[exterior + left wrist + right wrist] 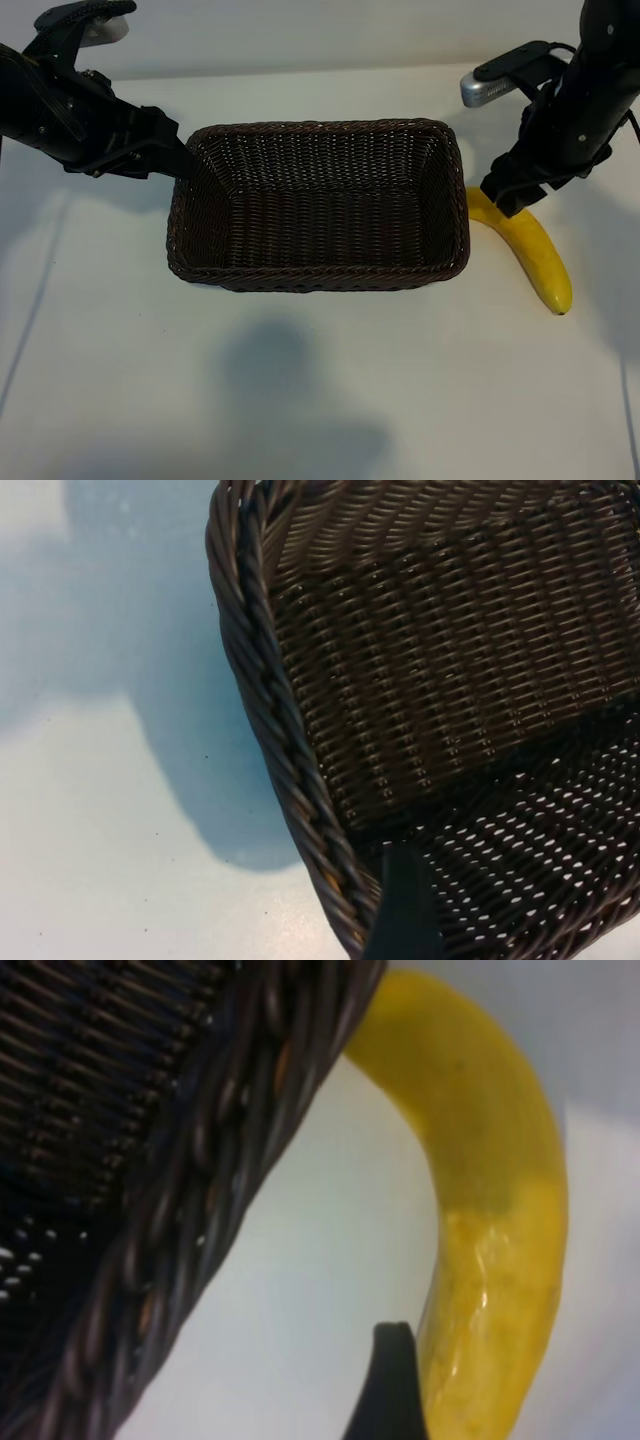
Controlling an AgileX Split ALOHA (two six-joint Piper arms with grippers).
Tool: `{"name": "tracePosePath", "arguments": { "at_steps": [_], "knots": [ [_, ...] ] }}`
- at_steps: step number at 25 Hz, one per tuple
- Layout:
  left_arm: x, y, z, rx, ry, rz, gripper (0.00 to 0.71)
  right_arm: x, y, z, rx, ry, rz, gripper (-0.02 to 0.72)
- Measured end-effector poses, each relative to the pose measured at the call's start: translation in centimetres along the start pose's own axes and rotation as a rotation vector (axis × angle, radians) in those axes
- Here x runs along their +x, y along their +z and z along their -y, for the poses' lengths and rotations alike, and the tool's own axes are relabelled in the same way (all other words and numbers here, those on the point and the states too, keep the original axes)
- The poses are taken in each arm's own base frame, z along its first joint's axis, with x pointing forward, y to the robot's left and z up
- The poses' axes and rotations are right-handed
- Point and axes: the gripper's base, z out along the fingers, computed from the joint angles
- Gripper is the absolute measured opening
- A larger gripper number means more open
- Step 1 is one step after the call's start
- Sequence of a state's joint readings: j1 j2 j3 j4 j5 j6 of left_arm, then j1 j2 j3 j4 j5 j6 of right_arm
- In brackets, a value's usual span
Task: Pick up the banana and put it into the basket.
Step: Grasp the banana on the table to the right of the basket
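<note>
The banana [535,258] lies flat on the white worktop [320,400], toward its right edge in the exterior view, just beside the basket's right end wall, its upper end tucked in close to that wall and its lower tip curving away. The right gripper [512,200] is right over that upper end, pointing steeply down, and it covers part of the banana, so whether it touches the fruit cannot be told from outside. In the right wrist view one dark fingertip [392,1380] stands beside the banana's yellow flank [490,1210], with the braided rim [250,1140] close on the other side; the jaws stand wide and nothing is gripped. That rim crowds the approach, with only a narrow strip of worktop between wicker and fruit. The basket [320,275] sits mid-worktop, dark brown, with nothing inside that shows. Over at its left end, the left gripper [185,160] rests at the rim, jaws wide; the left wrist view shows one dark finger [405,910] inside the wall and the woven rim [270,700] alongside, the other finger out of frame, so a real hold cannot be confirmed. No readable writing anywhere. Both arms are cut off by the frame edges.
</note>
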State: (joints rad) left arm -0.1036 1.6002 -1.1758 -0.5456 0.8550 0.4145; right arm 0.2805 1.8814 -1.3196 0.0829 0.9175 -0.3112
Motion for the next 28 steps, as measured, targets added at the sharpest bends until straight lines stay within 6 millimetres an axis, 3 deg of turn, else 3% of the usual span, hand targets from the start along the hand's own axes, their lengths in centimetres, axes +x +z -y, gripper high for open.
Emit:
{"name": "tracePosePath", "arguments": {
  "at_steps": [8, 24, 28],
  "knots": [
    [0.0, 0.0, 0.0, 0.000, 0.000, 0.000, 0.595, 1.3, 2.2, -0.1, 0.015, 0.000, 0.031, 0.605],
    [0.0, 0.0, 0.0, 0.000, 0.000, -0.001, 0.595, 1.1, 2.4, -0.4, -0.022, -0.016, 0.066, 0.597],
    [0.0, 0.0, 0.0, 0.000, 0.000, -0.001, 0.595, 1.3, 3.9, -0.4, -0.036, -0.020, 0.027, 0.597]
  ]
}}
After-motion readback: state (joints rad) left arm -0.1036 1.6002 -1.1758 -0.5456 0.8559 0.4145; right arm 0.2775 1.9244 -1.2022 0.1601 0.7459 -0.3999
